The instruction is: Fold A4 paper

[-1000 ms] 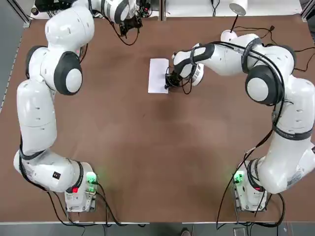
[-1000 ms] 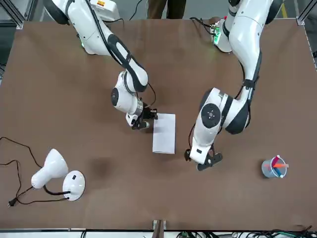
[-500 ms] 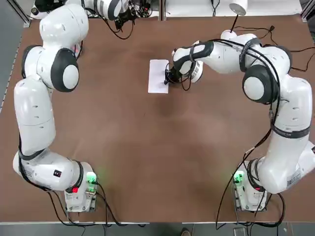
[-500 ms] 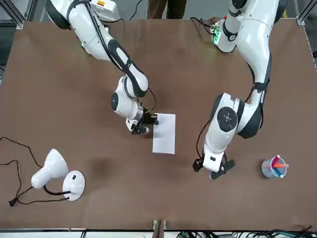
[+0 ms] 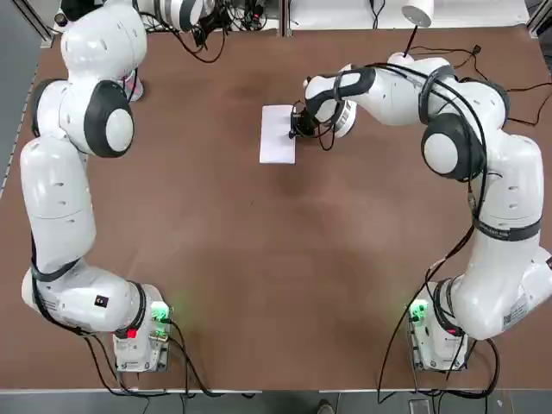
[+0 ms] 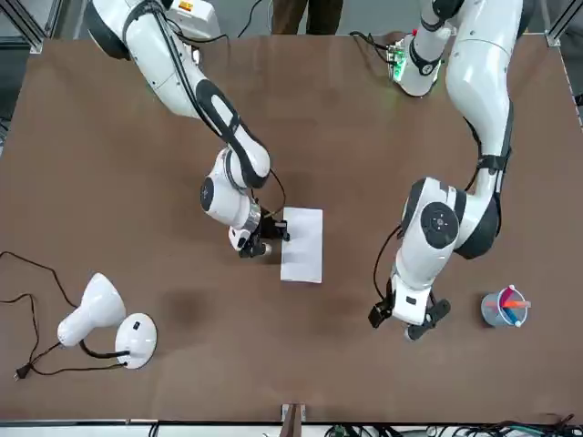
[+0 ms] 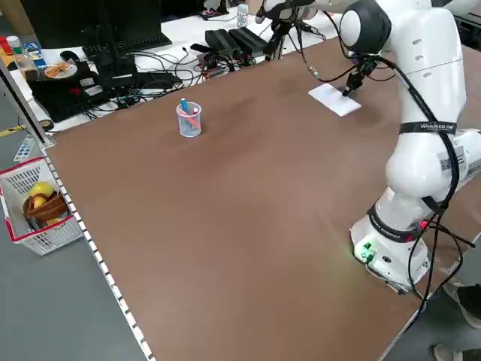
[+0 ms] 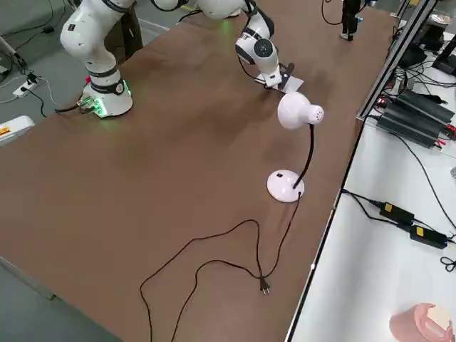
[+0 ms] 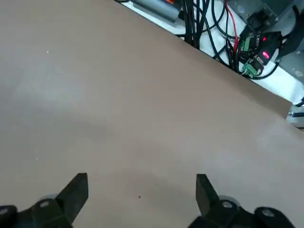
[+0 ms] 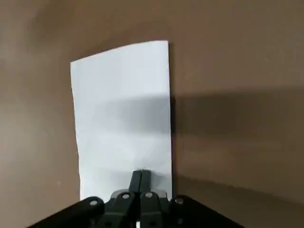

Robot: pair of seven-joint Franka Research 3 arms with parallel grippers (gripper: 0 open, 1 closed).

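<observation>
The A4 paper (image 5: 278,134), a narrow, half-width white sheet, lies flat on the brown counter (image 5: 276,259) toward its far edge, near the middle of the counter's width. The right end effector (image 5: 294,132) stands at the sheet's right long edge with its fingers pressed together, the tips over the paper's margin (image 10: 141,176). The left end effector (image 6: 408,319) hangs above bare counter near the far edge, well apart from the paper, with its fingers (image 9: 76,190) spread wide.
</observation>
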